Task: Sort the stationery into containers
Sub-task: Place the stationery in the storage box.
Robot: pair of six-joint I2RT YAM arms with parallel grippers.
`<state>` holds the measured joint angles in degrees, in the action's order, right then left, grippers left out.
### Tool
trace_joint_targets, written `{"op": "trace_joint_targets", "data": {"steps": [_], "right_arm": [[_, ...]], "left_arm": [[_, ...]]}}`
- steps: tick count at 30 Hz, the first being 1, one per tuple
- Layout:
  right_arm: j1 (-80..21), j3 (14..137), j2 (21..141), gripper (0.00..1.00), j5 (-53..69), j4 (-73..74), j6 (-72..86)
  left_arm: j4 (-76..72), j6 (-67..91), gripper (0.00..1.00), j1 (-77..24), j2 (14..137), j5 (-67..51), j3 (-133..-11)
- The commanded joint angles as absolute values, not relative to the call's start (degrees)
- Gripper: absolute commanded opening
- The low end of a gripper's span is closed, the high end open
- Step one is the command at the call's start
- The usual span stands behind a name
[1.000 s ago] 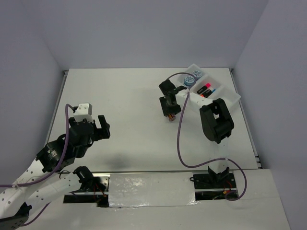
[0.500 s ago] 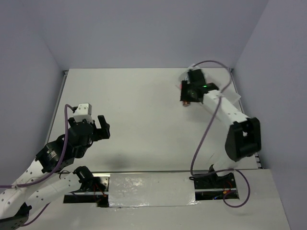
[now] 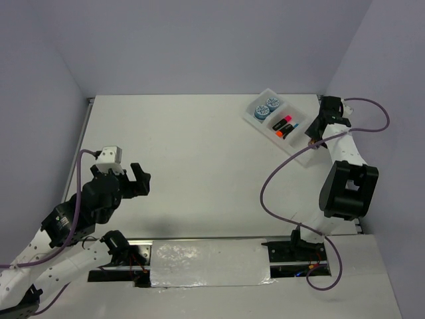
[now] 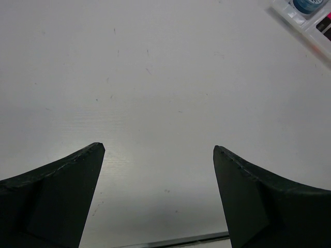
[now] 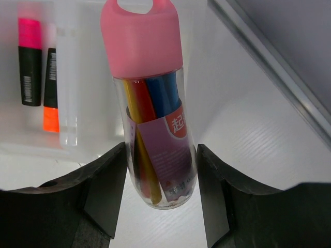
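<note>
At tray (image 3: 300, 147) edge | right gripper (image 5: 160, 147) clamped on pink-capped tube (image 5: 155, 103) | left gripper (image 4: 158, 147) wide open, empty

The pink-capped clear tube (image 5: 155, 129) carries a purple-and-red label whose 3 o'clock edge shows a white Chinese character, seemingly 起, while the print on the black marker barrels (image 5: 30, 75) is illegible.
</note>
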<state>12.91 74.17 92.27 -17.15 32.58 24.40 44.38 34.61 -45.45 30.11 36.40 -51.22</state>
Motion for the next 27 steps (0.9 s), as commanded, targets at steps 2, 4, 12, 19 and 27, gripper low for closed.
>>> {"op": "trace_joint_targets", "data": {"steps": [2,4,12,19,27], "right_arm": [[12.3,75.59,93.43,0.14,-18.11,29.36,27.33],[12.13,74.8,93.78,0.15,-18.28,27.87,27.86],[12.04,75.76,97.56,0.18,-17.23,27.33,31.1],[11.08,77.78,100.19,0.37,-18.72,28.04,32.34],[9.32,80.85,100.37,0.72,-20.3,30.76,32.52]], "left_arm": [[40.26,32.35,0.99,-45.44,29.01,33.49,-50.63],[39.47,31.64,0.99,-45.44,28.57,31.91,-50.45],[38.23,30.41,0.99,-45.44,26.98,29.45,-50.1],[37.79,30.06,0.99,-45.44,26.46,28.39,-49.92],[37.53,29.88,0.99,-45.35,26.37,27.95,-49.75]]}}
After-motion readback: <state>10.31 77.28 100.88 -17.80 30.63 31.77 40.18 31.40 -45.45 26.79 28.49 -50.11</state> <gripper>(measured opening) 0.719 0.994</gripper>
